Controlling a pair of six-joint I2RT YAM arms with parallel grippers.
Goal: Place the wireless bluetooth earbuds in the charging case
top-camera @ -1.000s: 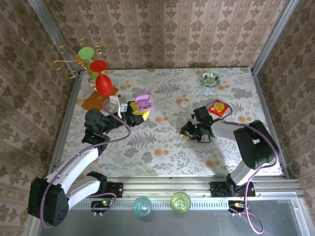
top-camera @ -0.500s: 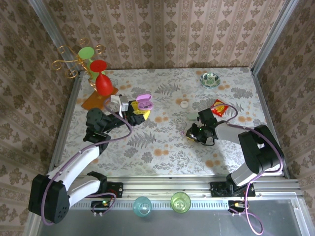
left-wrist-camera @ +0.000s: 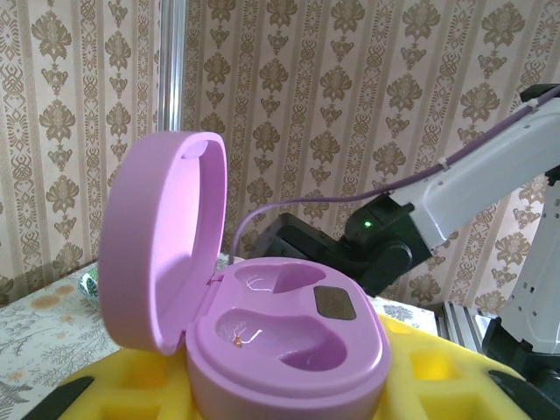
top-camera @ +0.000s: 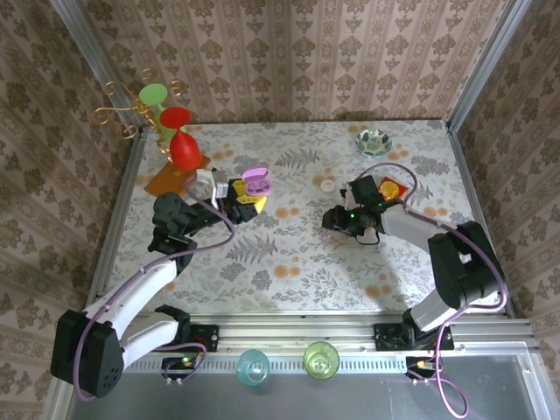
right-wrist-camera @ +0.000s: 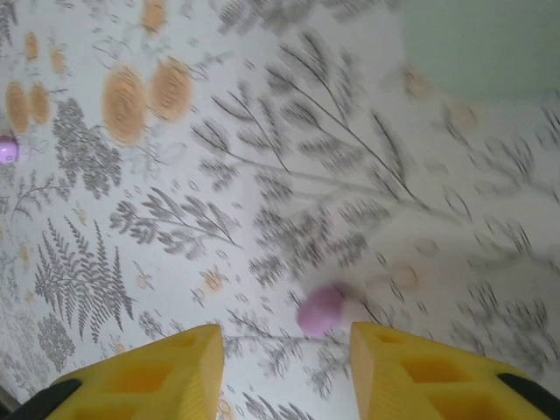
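One lilac earbud [right-wrist-camera: 320,311] loose on the table [right-wrist-camera: 131,227], well to the right of the open charging case [left-wrist-camera: 289,346] and not yet in it. Sits between the spread yellow fingers of the right gripper [right-wrist-camera: 284,341], touching neither.

Differs from a second ago: then pressed together and farther from the case, now swung a little nearer it with the jaws parted. Reads either as a bud just let go or as a fresh approach; cannot tell which. Either way, calls for a new pinch before any carry toward the case.

Second lilac bud [right-wrist-camera: 7,149] also on the table, well apart from the first; on which side of the case, cannot tell.

Case itself pinched upright between the pads of the left gripper [top-camera: 241,198], lid thrown back, both wells seemingly empty and ready to receive.
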